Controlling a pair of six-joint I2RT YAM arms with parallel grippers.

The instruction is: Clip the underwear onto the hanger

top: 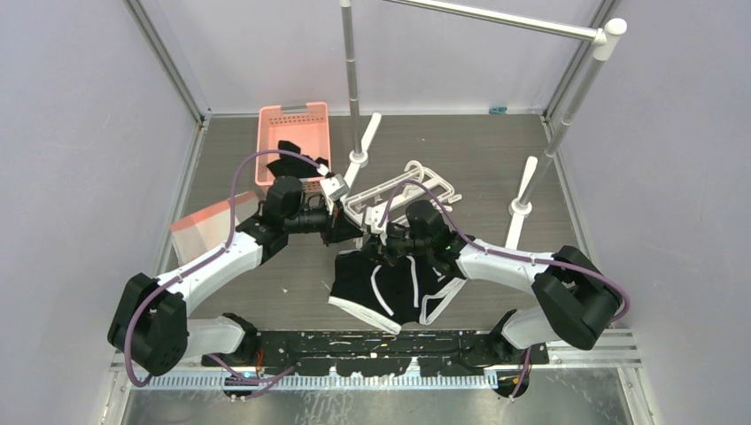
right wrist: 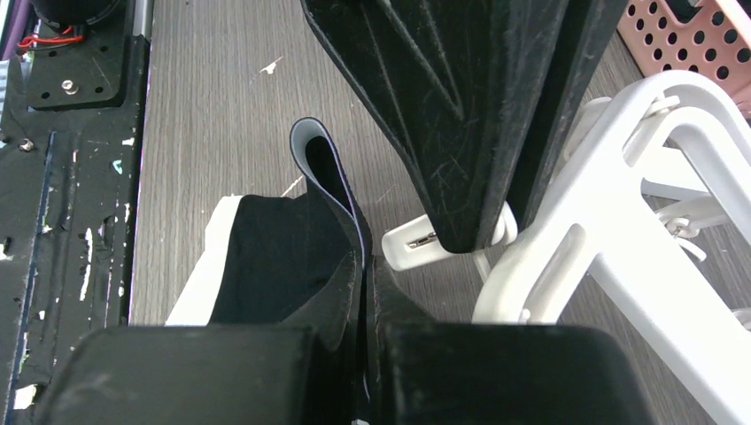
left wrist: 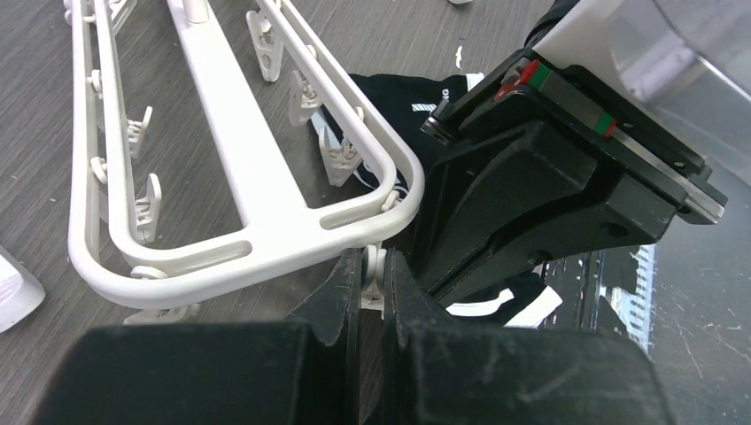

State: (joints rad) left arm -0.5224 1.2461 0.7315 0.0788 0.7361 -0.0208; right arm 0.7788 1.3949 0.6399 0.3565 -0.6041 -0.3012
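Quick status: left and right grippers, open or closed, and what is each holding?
Left gripper: closed, pinching a hanger clip.
Right gripper: closed on the underwear.

Each arm is built of smooth white links, the left arm (top: pixel 217 261) and the right arm (top: pixel 496 263) alike, joined by chunky black joint housings (top: pixel 146 323) with rounded corners. A purple cable (top: pixel 232 190) loops loosely along each arm. Both are bolted to a black base plate (top: pixel 381 341), drilled with many holes and flecked with white scuffs, with silver screws (right wrist: pixel 67 86) and red wires (right wrist: pixel 40 40) near one end. The left gripper (left wrist: pixel 372 266) and the right gripper (right wrist: pixel 365 266) have matte black, wedge-shaped fingers (right wrist: pixel 460 106) with fine scratches. The right one's body bears small red and green marks (left wrist: pixel 531 75) beside a pale strip.
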